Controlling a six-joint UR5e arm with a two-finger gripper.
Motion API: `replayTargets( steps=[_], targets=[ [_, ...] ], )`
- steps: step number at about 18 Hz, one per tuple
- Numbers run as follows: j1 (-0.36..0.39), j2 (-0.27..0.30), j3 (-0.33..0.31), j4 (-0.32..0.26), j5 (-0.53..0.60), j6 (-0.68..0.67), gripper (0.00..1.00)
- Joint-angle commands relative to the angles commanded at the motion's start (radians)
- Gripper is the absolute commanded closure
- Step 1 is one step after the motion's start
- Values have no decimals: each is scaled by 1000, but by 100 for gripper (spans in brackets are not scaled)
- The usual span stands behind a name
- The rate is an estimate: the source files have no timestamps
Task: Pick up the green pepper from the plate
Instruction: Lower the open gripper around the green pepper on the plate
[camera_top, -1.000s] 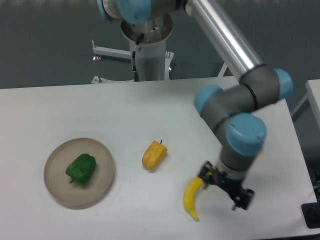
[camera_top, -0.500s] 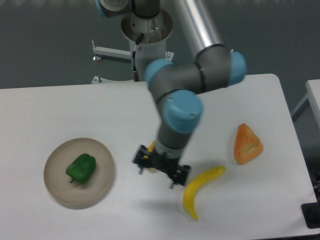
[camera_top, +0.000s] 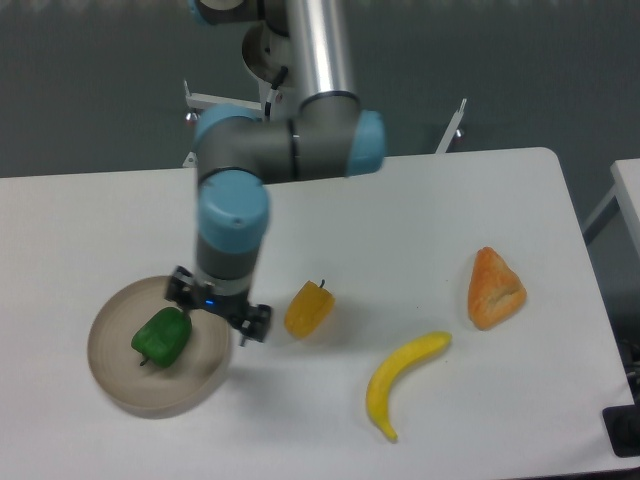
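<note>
The green pepper (camera_top: 160, 338) lies at the middle of the round beige plate (camera_top: 120, 385) at the table's front left. My gripper (camera_top: 218, 312) hangs over the plate's right rim, just right of and slightly above the pepper. Its two dark fingers stand apart, one near the pepper, the other past the rim, and nothing is between them. It does not touch the pepper.
A yellow-orange pepper (camera_top: 308, 309) lies just right of the gripper. A banana (camera_top: 398, 379) lies at the front middle, and an orange wedge-shaped piece (camera_top: 495, 289) to the right. The arm's base (camera_top: 295, 100) stands at the back.
The arm has swept leftward from the table's right, past the banana and the yellow pepper, to above the plate's right rim. The objects have not moved.
</note>
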Motion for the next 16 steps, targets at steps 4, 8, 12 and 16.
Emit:
replayTargets(
  steps=[4, 8, 12, 16],
  targets=[
    [-23, -2, -55, 92, 5, -2, 0],
    [-35, -12, -60, 95, 6, -2, 0],
    [-46, -34, -57, 120, 12, 2, 0],
    [-48, -43, -60, 129, 15, 2, 0]
  ],
)
